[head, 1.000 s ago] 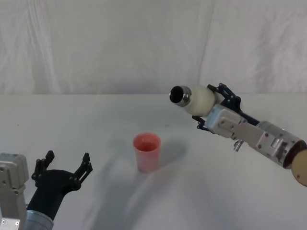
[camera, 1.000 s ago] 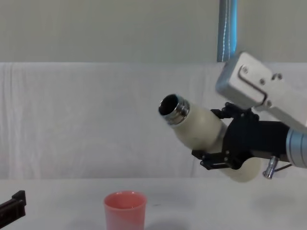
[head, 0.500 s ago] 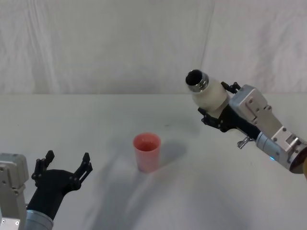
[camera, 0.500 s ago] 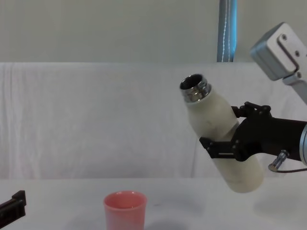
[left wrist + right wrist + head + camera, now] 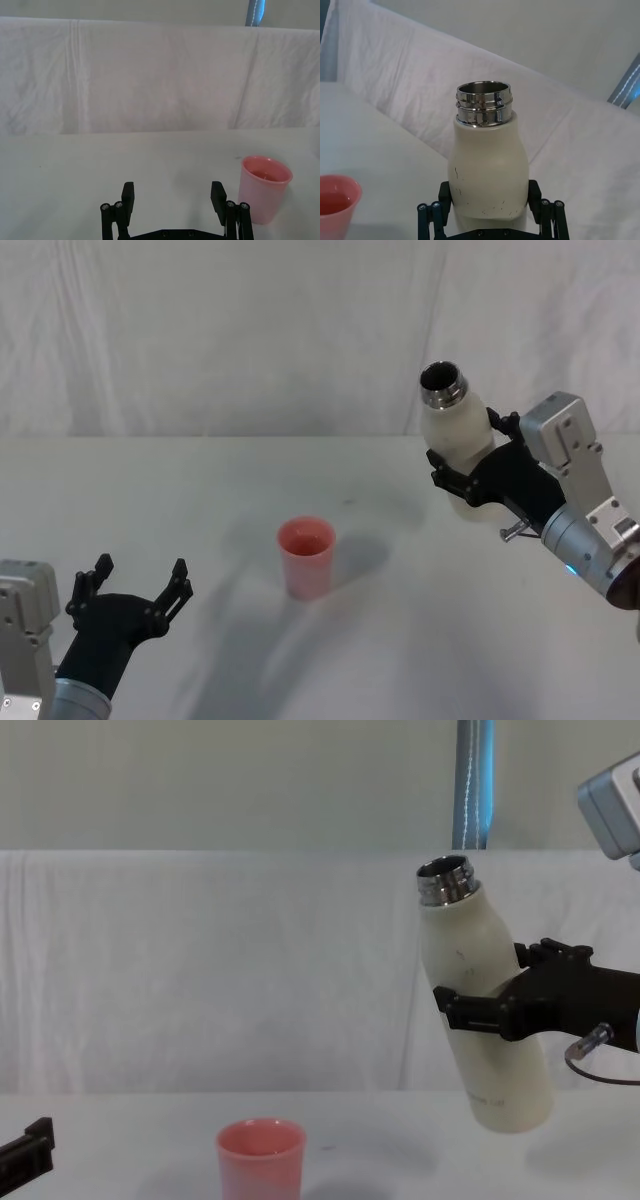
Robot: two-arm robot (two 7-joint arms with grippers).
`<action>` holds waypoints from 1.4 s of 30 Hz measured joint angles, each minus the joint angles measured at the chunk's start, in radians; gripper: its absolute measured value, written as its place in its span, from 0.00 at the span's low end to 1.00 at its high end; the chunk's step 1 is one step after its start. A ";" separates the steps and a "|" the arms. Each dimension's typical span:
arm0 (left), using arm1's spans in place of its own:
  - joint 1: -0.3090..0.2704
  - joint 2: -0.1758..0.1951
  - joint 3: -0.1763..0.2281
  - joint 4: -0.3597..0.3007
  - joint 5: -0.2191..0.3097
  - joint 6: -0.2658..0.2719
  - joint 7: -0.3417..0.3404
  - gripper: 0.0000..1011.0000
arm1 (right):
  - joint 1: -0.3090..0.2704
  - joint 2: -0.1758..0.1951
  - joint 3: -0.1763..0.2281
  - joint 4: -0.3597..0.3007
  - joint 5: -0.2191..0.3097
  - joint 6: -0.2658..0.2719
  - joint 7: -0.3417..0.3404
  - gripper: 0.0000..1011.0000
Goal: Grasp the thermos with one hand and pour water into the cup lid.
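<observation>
Table (image 5: pixel 200 490) lies broad and white under everything, with the backdrop cloth (image 5: pixel 200 970) behind it. My right gripper (image 5: pixel 500 1010) is clenched around the middle of the thermos (image 5: pixel 480 990), holding it off the table, well to the right of the cup lid and higher than it. The thermos stands nearly upright, its long axis tipped only slightly, with the open steel neck (image 5: pixel 483 102) leaning toward the cup lid side. The cup lid sits upright near the middle of the table, with liquid in its bottom, between my two arms. My left gripper (image 5: pixel 135 592) rests low at the near left, jaws spread wide and empty.
</observation>
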 joint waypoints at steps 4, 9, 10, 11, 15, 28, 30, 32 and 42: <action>0.000 0.000 0.000 0.000 0.000 0.000 0.000 0.99 | -0.009 -0.008 0.006 -0.006 0.019 0.016 -0.004 0.94; 0.000 0.000 0.000 0.000 0.000 0.000 0.000 0.99 | -0.028 -0.020 0.014 -0.016 0.047 0.047 -0.010 0.94; 0.000 0.000 0.000 0.000 0.000 0.000 0.000 0.99 | -0.032 -0.022 0.015 -0.018 0.053 0.053 -0.012 0.94; 0.000 0.000 0.000 0.000 0.000 0.000 0.000 0.99 | -0.037 -0.026 0.018 -0.021 0.061 0.064 -0.015 0.94; 0.000 0.000 0.000 0.000 0.000 0.000 0.000 0.99 | -0.053 -0.037 0.023 -0.028 0.081 0.089 -0.024 0.94; 0.000 0.000 0.000 0.000 0.000 0.000 0.000 0.99 | -0.092 -0.100 0.051 -0.037 0.144 0.137 -0.082 0.94; 0.000 0.000 0.000 0.000 0.000 0.000 0.000 0.99 | -0.095 -0.107 0.055 -0.031 0.150 0.134 -0.089 0.94; 0.000 0.000 0.000 0.000 0.000 0.000 0.000 0.99 | -0.097 -0.115 0.059 -0.024 0.158 0.122 -0.095 0.94; 0.000 0.000 0.000 0.000 0.000 0.000 0.000 0.99 | -0.094 -0.138 0.070 0.029 0.185 0.070 -0.103 0.94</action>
